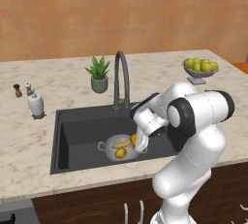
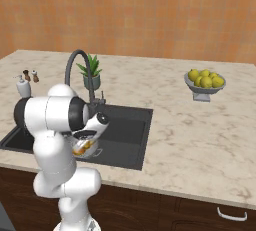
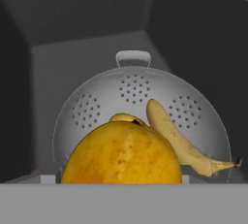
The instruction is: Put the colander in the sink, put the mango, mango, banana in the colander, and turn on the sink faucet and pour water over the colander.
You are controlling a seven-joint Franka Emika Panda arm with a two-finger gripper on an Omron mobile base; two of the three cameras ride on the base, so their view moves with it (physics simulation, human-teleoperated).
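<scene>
The silver colander [image 3: 133, 89] sits on the floor of the dark sink [image 1: 82, 131], just left of my gripper [image 1: 141, 144]. In the hand view a large yellow-orange mango [image 3: 121, 155] sits right at my hand and hides the fingertips; the jaws appear shut on it just above the colander. Behind it a second mango [image 3: 125, 118] peeks out, and the banana [image 3: 174, 140] lies against the colander's right wall. The base views show the colander [image 1: 109, 145] holding the banana [image 1: 122, 144] and a mango [image 1: 121, 153]. The sink faucet [image 1: 122, 72] arches over the basin's back edge; no water runs.
A potted plant [image 1: 99, 75] stands behind the faucet. A grey footed bowl of yellow-green fruit [image 1: 200, 68] sits at the back right. A white dispenser [image 1: 36, 104] and small shakers [image 1: 18, 90] stand left of the sink.
</scene>
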